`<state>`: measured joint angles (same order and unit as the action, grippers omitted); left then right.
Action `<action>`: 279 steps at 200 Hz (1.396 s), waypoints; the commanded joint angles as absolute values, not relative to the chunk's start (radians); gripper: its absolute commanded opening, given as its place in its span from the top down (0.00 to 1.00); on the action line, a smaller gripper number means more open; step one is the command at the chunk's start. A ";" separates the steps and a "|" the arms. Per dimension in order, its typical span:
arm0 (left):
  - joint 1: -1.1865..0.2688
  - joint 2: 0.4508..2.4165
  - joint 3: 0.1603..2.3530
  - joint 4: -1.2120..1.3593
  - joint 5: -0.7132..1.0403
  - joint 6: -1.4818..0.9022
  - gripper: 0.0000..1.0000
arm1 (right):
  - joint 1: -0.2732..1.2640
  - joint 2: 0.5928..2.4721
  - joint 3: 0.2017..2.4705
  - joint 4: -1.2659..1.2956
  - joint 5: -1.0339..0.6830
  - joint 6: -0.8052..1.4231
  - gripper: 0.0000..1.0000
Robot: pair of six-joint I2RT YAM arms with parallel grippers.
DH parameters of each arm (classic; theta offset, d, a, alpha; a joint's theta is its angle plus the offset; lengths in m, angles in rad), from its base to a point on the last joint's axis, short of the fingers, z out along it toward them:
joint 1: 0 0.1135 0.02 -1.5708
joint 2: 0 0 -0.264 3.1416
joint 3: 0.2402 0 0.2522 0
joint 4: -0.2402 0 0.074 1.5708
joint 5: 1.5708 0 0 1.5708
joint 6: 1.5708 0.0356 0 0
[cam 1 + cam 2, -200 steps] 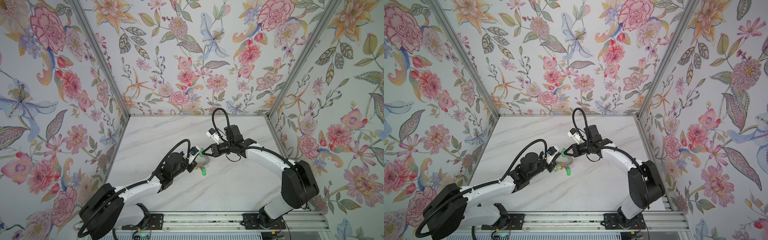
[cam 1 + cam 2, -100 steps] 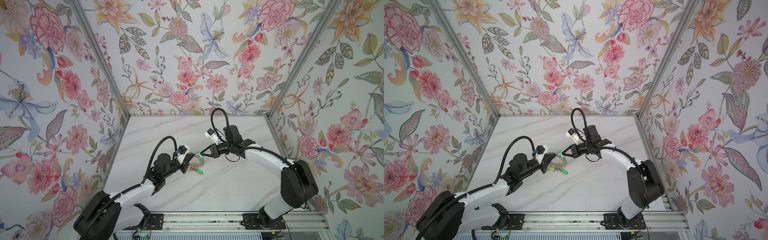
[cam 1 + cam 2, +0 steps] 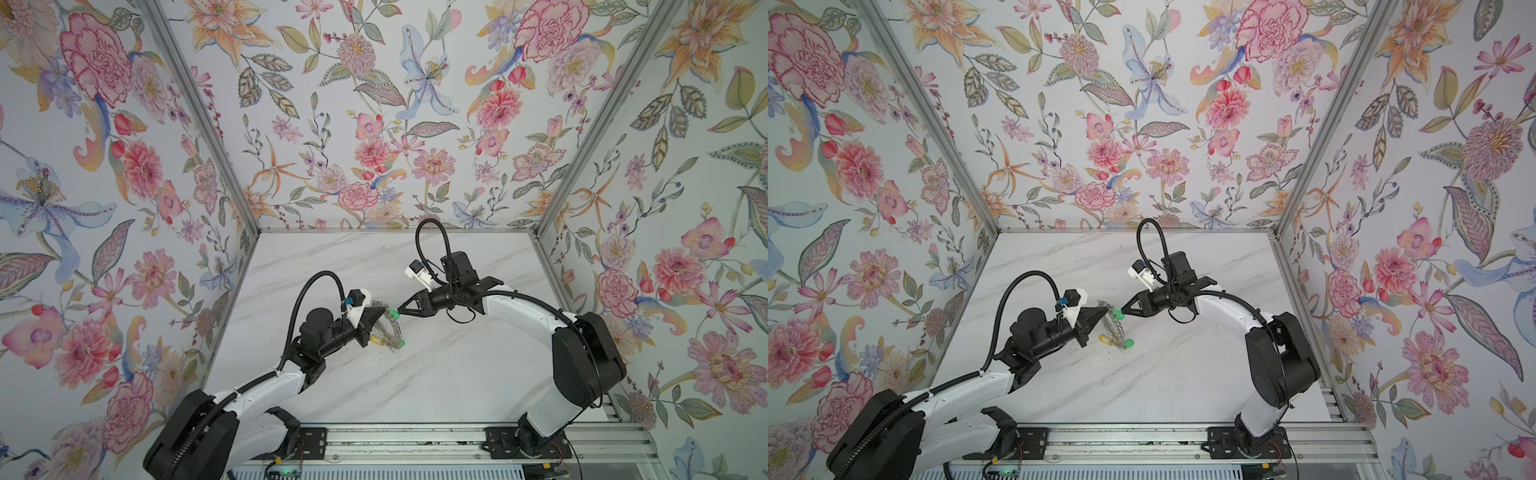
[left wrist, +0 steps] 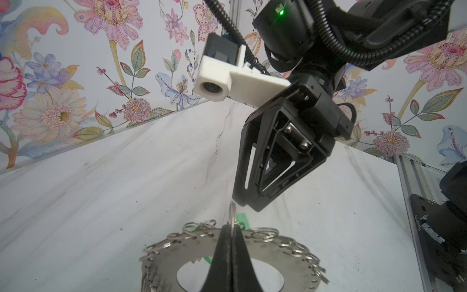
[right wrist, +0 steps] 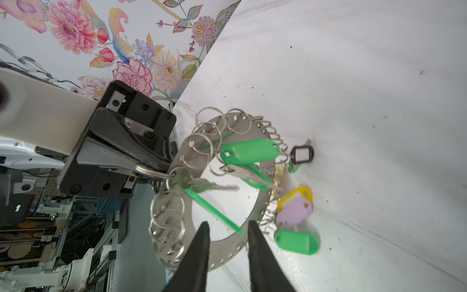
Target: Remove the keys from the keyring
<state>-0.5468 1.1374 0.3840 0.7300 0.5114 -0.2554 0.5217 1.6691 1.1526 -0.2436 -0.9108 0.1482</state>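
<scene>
Top views: left tool (image 3: 380,314) clamps a keyring (image 3: 392,328) loop from nine o'clock, steadying it for the right tool (image 3: 400,310), apart, at three o'clock.

White arms (image 3: 519,305) w/ blk joints (image 3: 582,357), ribbed blk cables (image 4: 336,48).

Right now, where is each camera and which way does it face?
Top views: overhead, looking down on the table; both arms show.
Left wrist: on left arm, faces right gripper; own left gripper shows, pinching a wire loop.
Right wrist: on right arm, faces keyring and keys; own open right gripper shows.
Shared: both wrist views show the keyring.
</scene>
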 commanded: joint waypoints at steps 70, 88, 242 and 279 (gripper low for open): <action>-0.499 1.184 0.410 0.890 0.704 -0.328 1.00 | 0.540 1.573 1.102 0.055 -1.028 0.205 0.69; -0.492 1.194 0.417 0.904 0.728 -0.347 1.00 | 0.562 1.581 1.102 0.100 -1.073 0.217 0.71; -0.485 1.221 0.404 1.005 0.752 -0.425 0.97 | 0.620 1.578 1.108 0.063 -1.059 0.163 1.00; -0.485 1.218 0.401 0.972 0.732 -0.405 0.87 | 0.622 1.560 1.110 0.059 -1.034 0.144 1.00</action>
